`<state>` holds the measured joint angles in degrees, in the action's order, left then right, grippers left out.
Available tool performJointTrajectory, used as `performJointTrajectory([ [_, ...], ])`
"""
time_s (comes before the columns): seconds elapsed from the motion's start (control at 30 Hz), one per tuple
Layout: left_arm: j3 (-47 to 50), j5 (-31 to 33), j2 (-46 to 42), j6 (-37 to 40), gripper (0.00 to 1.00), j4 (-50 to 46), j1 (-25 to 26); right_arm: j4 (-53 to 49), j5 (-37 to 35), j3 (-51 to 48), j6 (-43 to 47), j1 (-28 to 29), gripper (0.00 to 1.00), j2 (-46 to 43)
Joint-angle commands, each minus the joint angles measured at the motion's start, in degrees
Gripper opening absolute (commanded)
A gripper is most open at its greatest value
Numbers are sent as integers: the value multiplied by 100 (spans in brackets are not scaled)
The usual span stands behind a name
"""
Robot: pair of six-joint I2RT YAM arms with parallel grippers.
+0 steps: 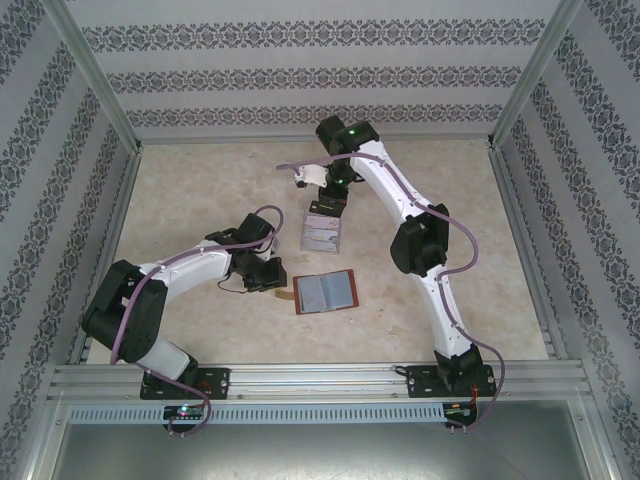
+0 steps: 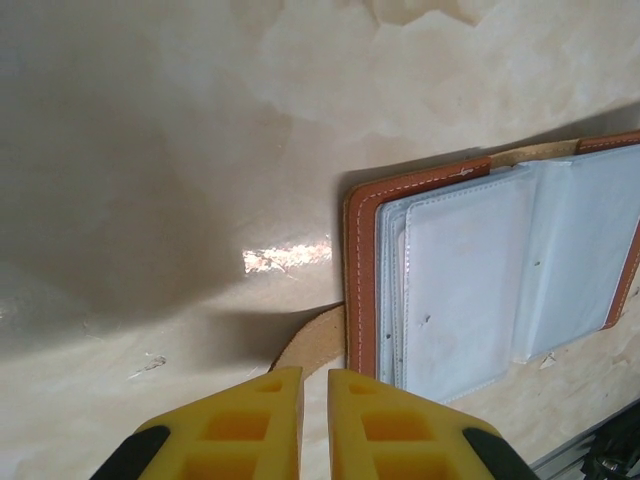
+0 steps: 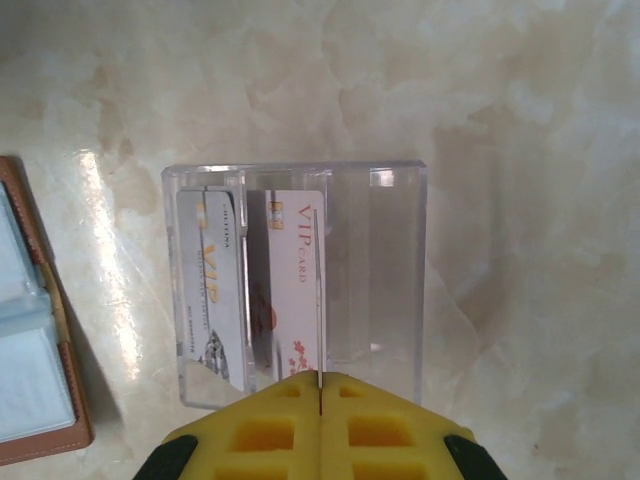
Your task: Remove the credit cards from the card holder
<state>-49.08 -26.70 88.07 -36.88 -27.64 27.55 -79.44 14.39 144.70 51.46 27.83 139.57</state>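
The card holder [image 1: 325,291] lies open on the table, brown leather with greyish clear pockets [image 2: 460,290]. Its strap tab [image 2: 312,338] runs under my left gripper [image 2: 315,372], whose yellow fingers stand a narrow gap apart with only table showing between them. My right gripper [image 3: 320,378] is shut on a thin credit card [image 3: 318,300], seen edge-on, over the clear slotted tray [image 3: 390,290]. Two more cards stand in that tray, a grey one [image 3: 210,300] and a white one with red flowers [image 3: 290,290]. From above, the right gripper [image 1: 326,207] hangs over the tray [image 1: 322,235].
The card holder's brown edge [image 3: 30,330] lies just in front of the tray. Patterned walls and metal posts enclose the table on three sides. A rail [image 1: 320,380] runs along the near edge by the arm bases.
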Motion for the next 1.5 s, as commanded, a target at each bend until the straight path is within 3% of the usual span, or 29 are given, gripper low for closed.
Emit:
performJointTrajectory([
  [0.0, -99, 51, 35, -73, 14, -215, -73, 110, -95, 181, 162, -37, 0, 184],
  [0.73, -147, 95, 18, -47, 14, -304, -81, 251, -85, 342, 316, 64, 0, 44],
  [1.47, -137, 133, 45, -45, 14, -339, -92, 365, -49, 342, 720, 72, 0, 543],
])
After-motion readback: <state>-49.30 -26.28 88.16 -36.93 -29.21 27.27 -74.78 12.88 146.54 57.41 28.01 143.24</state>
